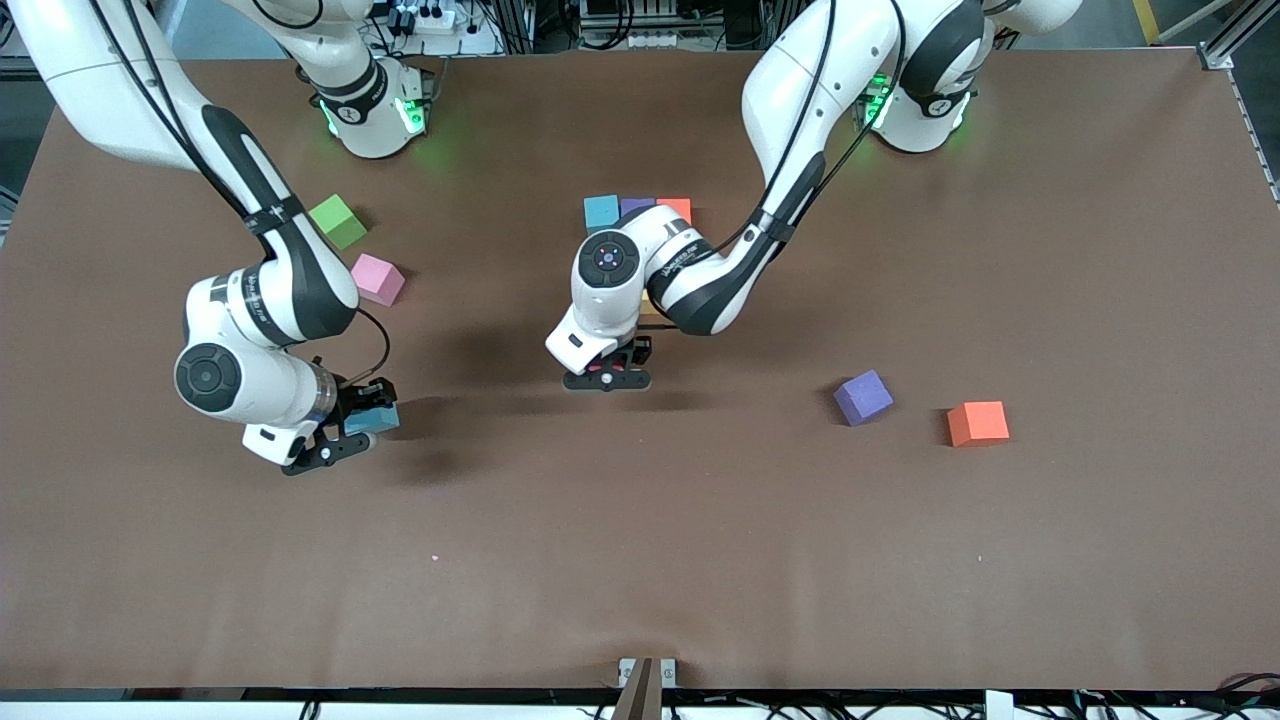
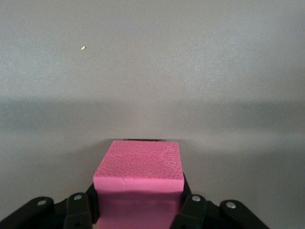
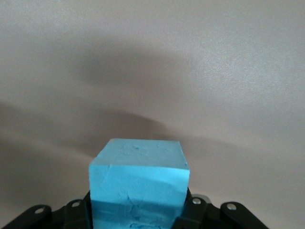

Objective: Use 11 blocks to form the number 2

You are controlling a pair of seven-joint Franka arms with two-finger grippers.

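A pebbled, foam-like pink cube (image 2: 139, 164) sits clamped in the left tool (image 1: 607, 378), over the desk (image 1: 640, 560) beside a row of matte cubes: blue (image 1: 601, 211), purple (image 1: 636, 206), orange (image 1: 675, 208). The right tool (image 1: 352, 432) is clamped on a creased light-blue cube (image 3: 138, 176) over the brown, felt-like desk.

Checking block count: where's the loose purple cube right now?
In the front view the purple cube sits on the table toward the left arm's end, beside the loose orange cube, apart from it and clear of both grippers.
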